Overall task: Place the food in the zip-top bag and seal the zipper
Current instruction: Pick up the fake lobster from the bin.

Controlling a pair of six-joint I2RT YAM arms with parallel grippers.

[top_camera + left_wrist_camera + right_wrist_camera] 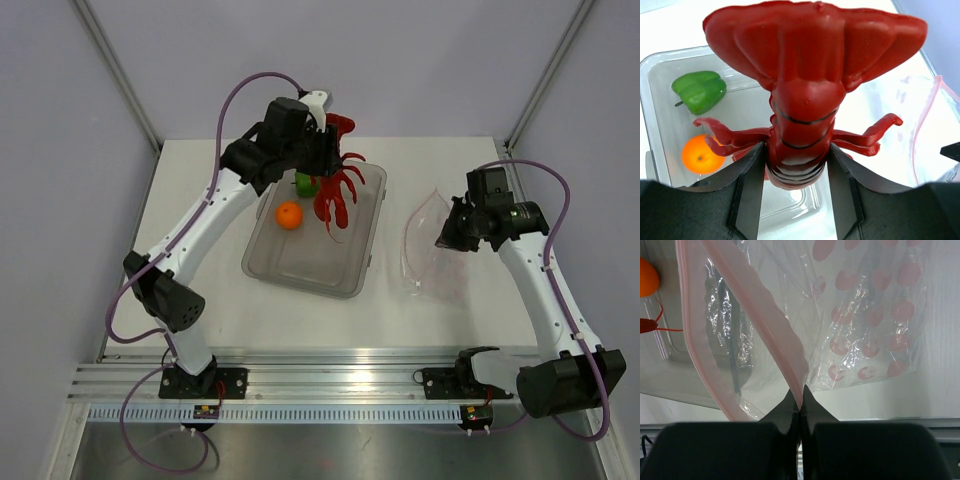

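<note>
My left gripper (322, 150) is shut on the red lobster (337, 195) and holds it hanging over the far end of the clear tray (350, 265); in the left wrist view the lobster (805, 90) fills the frame between my fingers (747, 195). The orange fruit (289, 215) and green pepper (305, 184) lie in the tray. My right gripper (447, 232) is shut on the pinkish zipper (772, 325) of the zip-top bag (425, 235), holding one lip up so the mouth gapes toward the tray. The bag's red marks (875, 300) are on its clear film.
The rigid clear tray sits mid-table between the arms. A metal rail (340, 365) runs along the near edge. Frame posts (118, 70) stand at the back corners. White table (200, 290) shows left of the tray.
</note>
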